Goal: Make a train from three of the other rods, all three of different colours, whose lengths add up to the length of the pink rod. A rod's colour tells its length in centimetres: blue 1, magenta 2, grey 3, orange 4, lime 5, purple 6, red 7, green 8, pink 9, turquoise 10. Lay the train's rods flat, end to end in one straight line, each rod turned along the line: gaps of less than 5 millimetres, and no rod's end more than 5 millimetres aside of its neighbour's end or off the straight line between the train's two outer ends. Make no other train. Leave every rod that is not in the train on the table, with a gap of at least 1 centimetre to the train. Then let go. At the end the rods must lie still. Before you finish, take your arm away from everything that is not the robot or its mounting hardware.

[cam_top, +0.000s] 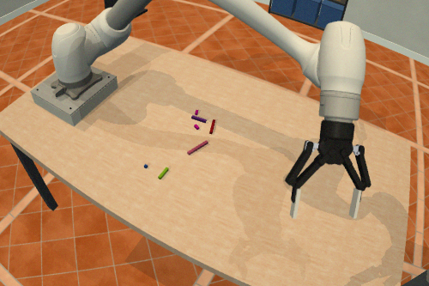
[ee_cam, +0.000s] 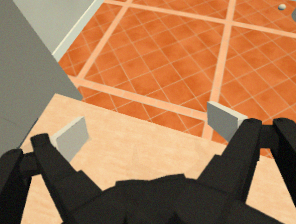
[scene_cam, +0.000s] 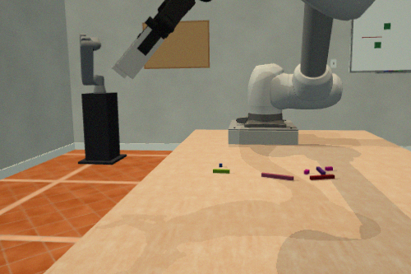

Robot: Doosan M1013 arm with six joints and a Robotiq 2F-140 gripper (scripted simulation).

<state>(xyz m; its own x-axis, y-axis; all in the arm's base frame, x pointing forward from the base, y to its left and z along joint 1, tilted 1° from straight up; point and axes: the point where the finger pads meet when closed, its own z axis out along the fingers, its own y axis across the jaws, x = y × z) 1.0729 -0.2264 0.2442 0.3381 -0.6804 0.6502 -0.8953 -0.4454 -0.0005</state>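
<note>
A pink rod (cam_top: 197, 148) (scene_cam: 277, 176) lies flat on the table. A red rod (cam_top: 212, 126) (scene_cam: 322, 177) and a purple rod (cam_top: 198, 118) (scene_cam: 320, 170) lie apart at different angles. One magenta rod (cam_top: 196, 112) (scene_cam: 329, 169) lies on the far side of the purple rod in the top view, another magenta rod (cam_top: 196, 126) (scene_cam: 307, 171) on its near side. A lime rod (cam_top: 163, 173) (scene_cam: 221, 171) lies near a small blue rod (cam_top: 146, 166) (scene_cam: 220, 165), with a gap. My gripper (cam_top: 324, 216) (scene_cam: 124, 72) (ee_cam: 146, 120) is open and empty, tilted, high and far from the rods.
The wooden table (cam_top: 214, 186) (scene_cam: 185, 228) (ee_cam: 130, 155) carries the arm's grey base block (cam_top: 75, 111) (scene_cam: 263, 137) at one end. Arm shadows cross the tabletop. A shelf with boxes (cam_top: 307, 6) and a black pedestal (scene_cam: 100, 129) stand beyond the table.
</note>
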